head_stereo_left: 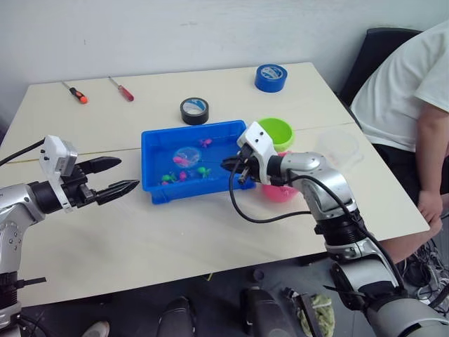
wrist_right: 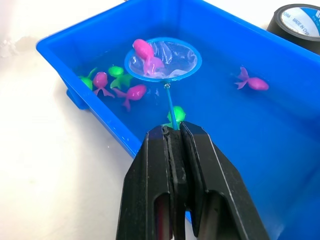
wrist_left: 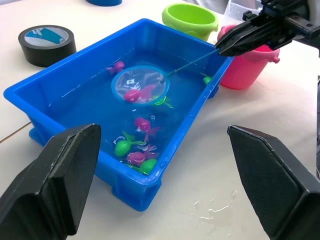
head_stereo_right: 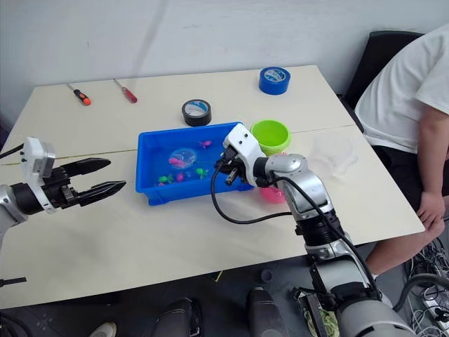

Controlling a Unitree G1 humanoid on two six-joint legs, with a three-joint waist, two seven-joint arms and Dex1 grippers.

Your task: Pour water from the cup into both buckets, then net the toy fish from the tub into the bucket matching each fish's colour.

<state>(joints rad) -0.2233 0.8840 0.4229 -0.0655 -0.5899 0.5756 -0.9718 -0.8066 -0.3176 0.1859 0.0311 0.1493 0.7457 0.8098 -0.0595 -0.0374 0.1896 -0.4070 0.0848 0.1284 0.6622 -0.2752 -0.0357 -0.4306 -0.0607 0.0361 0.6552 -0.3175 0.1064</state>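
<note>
At the left of the frame the left hand (head_stereo_left: 116, 177) hovers over the worktop (head_stereo_left: 175, 232) with fingers spread, holding nothing. In the centre the blue tub (head_stereo_left: 156, 137) holds the net (wrist_right: 163, 60) with a pink fish (wrist_right: 144, 51) on its hoop, the right hand (head_stereo_left: 237, 168) pinching the handle – I would lift it slowly and level, then move it right to the pink bucket (wrist_left: 247, 70). That bucket is mostly hidden behind the arm, and the clear cup (head_stereo_left: 338, 145) at the right is hard to make out.

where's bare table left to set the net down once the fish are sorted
Bare tabletop lies between the tub and the table's near edge, and at the far left between the screwdrivers and the left gripper. It's crowded right of the tub: green bucket, pink bucket, clear cup and right gripper holding the net.
</note>
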